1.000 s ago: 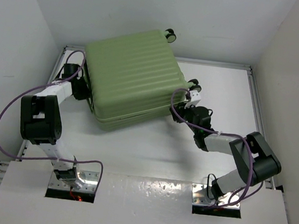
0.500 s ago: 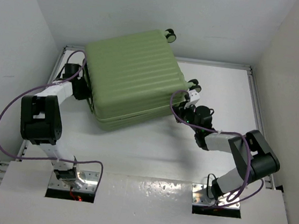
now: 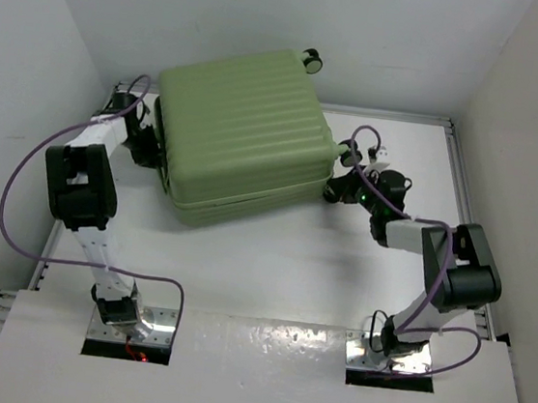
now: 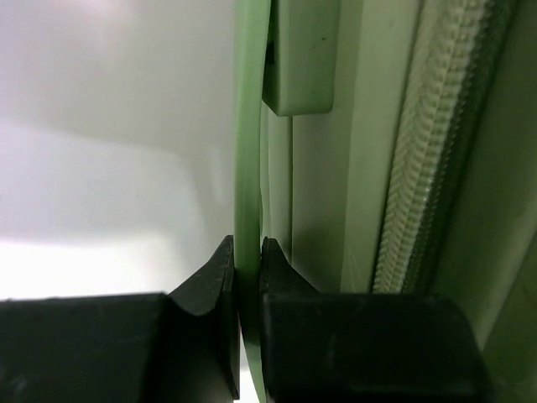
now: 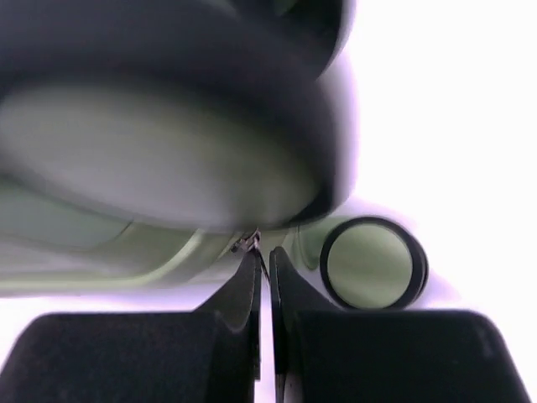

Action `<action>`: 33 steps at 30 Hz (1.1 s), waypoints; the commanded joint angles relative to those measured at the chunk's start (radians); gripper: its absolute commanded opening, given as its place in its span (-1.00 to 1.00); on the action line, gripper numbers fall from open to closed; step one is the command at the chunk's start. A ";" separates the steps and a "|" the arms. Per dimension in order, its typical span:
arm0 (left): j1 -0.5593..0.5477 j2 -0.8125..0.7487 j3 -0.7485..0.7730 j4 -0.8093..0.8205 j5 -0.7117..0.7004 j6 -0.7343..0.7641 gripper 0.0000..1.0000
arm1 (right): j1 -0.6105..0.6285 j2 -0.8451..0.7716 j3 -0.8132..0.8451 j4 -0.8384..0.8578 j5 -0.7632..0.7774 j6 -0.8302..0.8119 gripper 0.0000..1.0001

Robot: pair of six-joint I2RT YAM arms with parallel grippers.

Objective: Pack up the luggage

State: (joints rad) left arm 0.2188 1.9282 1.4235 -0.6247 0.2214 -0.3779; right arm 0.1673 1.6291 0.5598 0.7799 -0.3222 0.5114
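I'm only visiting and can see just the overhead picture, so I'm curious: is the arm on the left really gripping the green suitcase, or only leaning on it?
Observer: It's gripping. In the left wrist view, the left end effector pinches a thin green strap on the side of the luggage.
Operator: And the other arm?
Observer: The right wrist view shows the right end effector closed, with its tips at a small metal piece. I can't tell whether it holds that piece. A black wheel sits just beside it.
Operator: Is the case zipped?
Observer: The left wrist view shows the zipper closed along the stretch in view. The rest is hidden.
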 commanded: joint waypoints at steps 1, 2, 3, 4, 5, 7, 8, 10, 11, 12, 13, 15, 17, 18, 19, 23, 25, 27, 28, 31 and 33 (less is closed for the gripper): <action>0.054 0.205 0.136 0.105 -0.097 0.111 -1.00 | -0.163 0.096 0.121 -0.082 0.216 0.064 -1.00; 0.045 0.250 0.200 0.089 -0.087 0.129 -1.00 | -0.204 0.136 0.199 -0.112 0.200 0.091 -1.00; 0.033 0.270 0.228 0.079 -0.077 0.140 -1.00 | -0.216 0.156 0.227 -0.122 0.187 0.101 -1.00; 0.033 0.287 0.254 0.069 -0.059 0.151 -1.00 | -0.225 0.220 0.253 -0.131 0.163 0.120 -1.00; 0.024 0.305 0.279 0.060 -0.059 0.161 -1.00 | -0.235 0.242 0.303 -0.134 0.140 0.131 -1.00; 0.024 0.345 0.330 0.051 -0.059 0.186 -1.00 | -0.265 0.332 0.385 -0.136 0.092 0.148 -1.00; 0.024 0.357 0.342 0.051 -0.059 0.197 -1.00 | -0.282 0.357 0.473 -0.136 0.078 0.153 -1.00; 0.024 0.380 0.376 0.051 -0.085 0.221 -1.00 | -0.290 0.456 0.534 -0.137 0.042 0.180 -1.00; 0.014 0.380 0.385 0.051 -0.085 0.232 -1.00 | -0.299 0.483 0.631 -0.137 0.029 0.185 -1.00; 0.014 0.391 0.385 0.051 -0.085 0.243 -1.00 | -0.302 0.511 0.665 -0.137 0.015 0.203 -1.00; 0.014 0.391 0.399 0.051 -0.096 0.255 -1.00 | -0.304 0.587 0.699 -0.140 -0.001 0.220 -1.00; 0.014 0.402 0.410 0.051 -0.117 0.269 -1.00 | -0.311 0.639 0.837 -0.148 -0.014 0.240 -1.00; 0.004 0.411 0.419 0.051 -0.126 0.293 -1.00 | -0.311 0.745 0.976 -0.154 -0.035 0.275 -1.00; -0.007 0.411 0.419 0.051 -0.126 0.304 -1.00 | -0.311 0.767 1.012 -0.154 -0.040 0.283 -1.00; -0.007 0.411 0.419 0.051 -0.126 0.313 -1.00 | -0.308 0.844 1.050 -0.154 -0.050 0.294 -1.00; -0.057 0.411 0.419 0.051 -0.117 0.349 -1.00 | -0.279 0.985 1.337 -0.162 -0.058 0.372 -1.00; -0.074 0.411 0.419 0.051 -0.117 0.349 -1.00 | -0.243 1.093 1.463 -0.186 -0.034 0.398 -1.00; -0.101 0.402 0.419 0.051 -0.105 0.349 -1.00 | -0.223 1.202 1.603 -0.225 0.004 0.412 -1.00; -0.110 0.391 0.419 0.051 -0.088 0.330 -1.00 | -0.195 1.225 1.678 -0.258 0.030 0.417 -1.00; -0.150 0.382 0.430 0.051 -0.047 0.285 -0.76 | -0.132 1.270 1.729 -0.283 0.107 0.423 -0.50; -0.160 0.371 0.439 0.051 0.002 0.258 0.29 | -0.120 1.218 1.623 -0.260 0.092 0.452 -0.22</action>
State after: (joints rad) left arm 0.1230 2.2082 1.8755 -0.8150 0.1699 -0.1875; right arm 0.0902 2.8391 2.2520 0.5957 -0.5552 0.9459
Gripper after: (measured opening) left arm 0.415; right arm 0.321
